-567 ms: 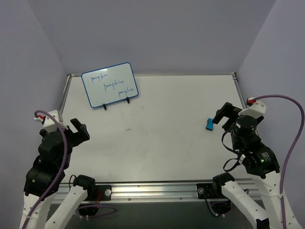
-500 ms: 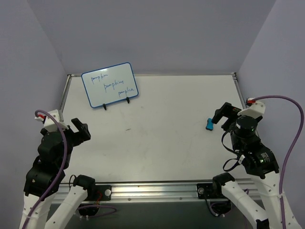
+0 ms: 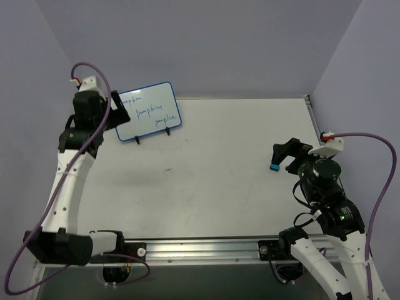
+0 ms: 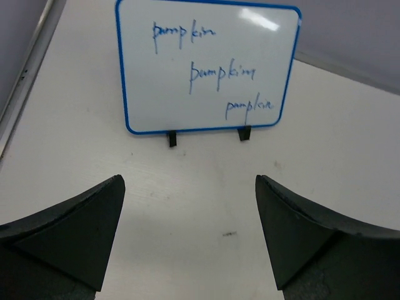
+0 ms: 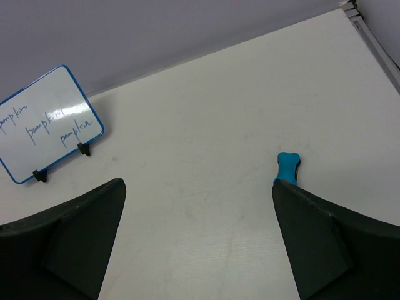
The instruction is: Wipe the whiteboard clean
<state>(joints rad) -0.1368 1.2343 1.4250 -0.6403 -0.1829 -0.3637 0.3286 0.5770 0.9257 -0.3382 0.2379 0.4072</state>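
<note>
The whiteboard [image 3: 147, 111] has a blue frame and three blue handwritten words, and it leans on a small black stand at the table's back left. It also appears in the left wrist view as the whiteboard [image 4: 206, 69] and far left in the right wrist view as the whiteboard [image 5: 50, 122]. My left gripper [image 3: 119, 107] hangs open, raised in the air by the board's left edge, holding nothing [image 4: 187, 181]. My right gripper [image 3: 286, 156] is open over the table's right side [image 5: 197, 182]. A small blue eraser [image 3: 274, 166] lies just beside its right finger, untouched [image 5: 287, 167].
The white table [image 3: 206, 175] has metal rails along its left edge [image 3: 84, 125] and right edge [image 3: 310, 109]. Grey walls close in the back and both sides. A small dark mark [image 4: 229, 234] sits on the table in front of the board.
My left arm has risen from the near left corner and swung back to the whiteboard. My right gripper has shifted slightly left, closer to the eraser. Both stay open.
</note>
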